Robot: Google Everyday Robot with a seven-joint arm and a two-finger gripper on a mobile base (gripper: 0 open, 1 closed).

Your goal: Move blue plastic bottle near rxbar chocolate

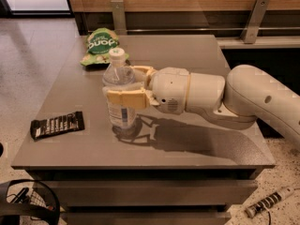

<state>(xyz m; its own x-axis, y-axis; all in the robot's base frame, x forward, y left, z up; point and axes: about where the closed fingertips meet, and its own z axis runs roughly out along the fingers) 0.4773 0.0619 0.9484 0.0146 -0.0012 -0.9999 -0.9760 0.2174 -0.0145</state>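
Holding the bottle (118, 74) at mid-height with the gripper (121, 83), the two cream fingers (126, 98) pinching it from front and back, the front one lying across the clear body just above the label (121, 118). Reaching in from the right, with the thick white arm (253, 97) stretched low over the grey table (187, 50). Standing near the middle of the table, a little to the left, almost upright, the white cap (117, 54) leaning slightly left; cannot tell whether resting on the surface or raised just over it. Lying flat to the left of the bottle and apart from it, near the front left corner: the dark rxbar (57, 124). Lying at the back of the table, behind the bottle: a green bag (101, 46). Lying on the floor at lower right: a power strip (269, 203).
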